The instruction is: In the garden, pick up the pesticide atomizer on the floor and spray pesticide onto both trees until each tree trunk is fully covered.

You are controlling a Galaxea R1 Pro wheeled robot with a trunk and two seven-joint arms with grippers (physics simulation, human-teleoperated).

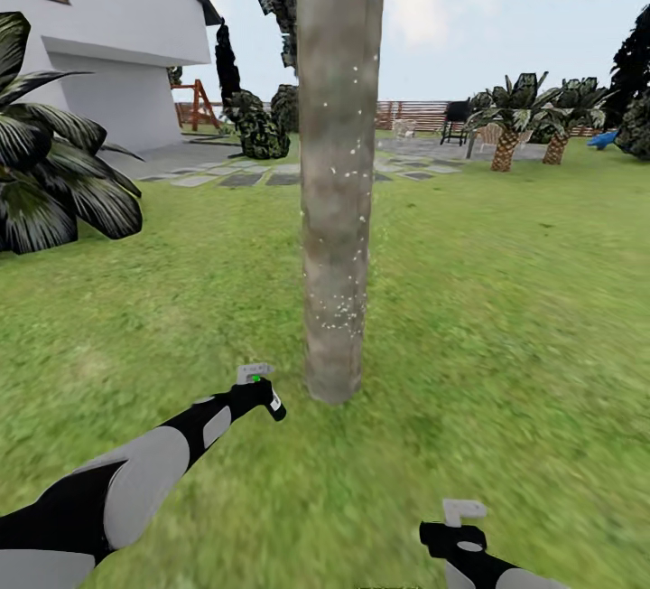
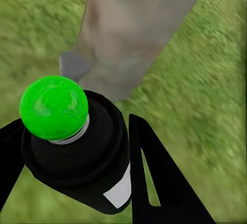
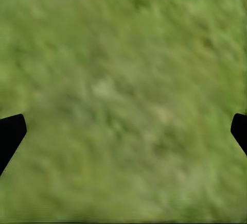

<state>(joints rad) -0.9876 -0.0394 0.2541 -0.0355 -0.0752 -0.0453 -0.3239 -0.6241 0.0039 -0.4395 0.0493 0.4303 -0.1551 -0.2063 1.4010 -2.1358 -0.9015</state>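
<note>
My left tool (image 1: 262, 390) is clenched around the pesticide atomizer (image 2: 82, 152), held just beside the base of the tree trunk (image 1: 336, 191), which is flecked with white pesticide (image 1: 336, 313). My right tool (image 3: 123, 131) hangs spread wide above the grass (image 1: 506, 300).

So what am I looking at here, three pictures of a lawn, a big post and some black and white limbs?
A simulated two-armed robot in a garden. The large picture is from its head camera: the post is a tree trunk, dotted with white pesticide specks. The smaller pictures come from cameras near each gripper. The left gripper is shut on the pesticide atomizer, a black spray bottle with a green top, aimed at the trunk's base. The right gripper is open and empty, above the grass.
</note>
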